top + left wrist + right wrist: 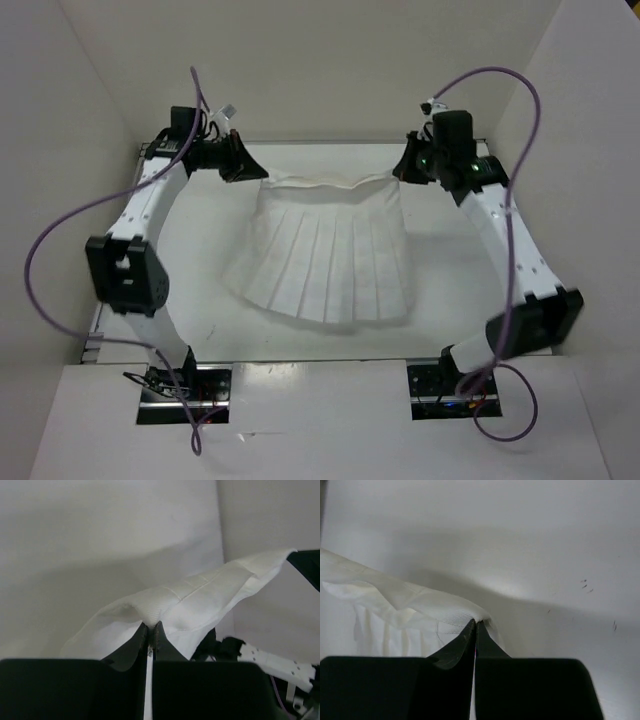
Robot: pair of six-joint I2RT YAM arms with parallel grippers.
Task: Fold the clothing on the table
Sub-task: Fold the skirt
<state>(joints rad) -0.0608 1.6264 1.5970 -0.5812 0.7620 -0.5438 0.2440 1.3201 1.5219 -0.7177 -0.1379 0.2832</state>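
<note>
over the far side of the plain white table (pixel 195 250), your left gripper (pixel 250 168) and right gripper (pixel 405 168) each pinch a top corner of the thin white pleated garment (pixel 325 255), fingers pressed tight, pleats fanning toward the bases.

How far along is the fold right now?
Done: both far waistband corners of the thin white pleated fabric garment are grasped. In hand: the left jaws and right jaws are shut on them, holding that edge above the plain white table, with the hem resting spread out. Left: every fold; none shows yet.
</note>
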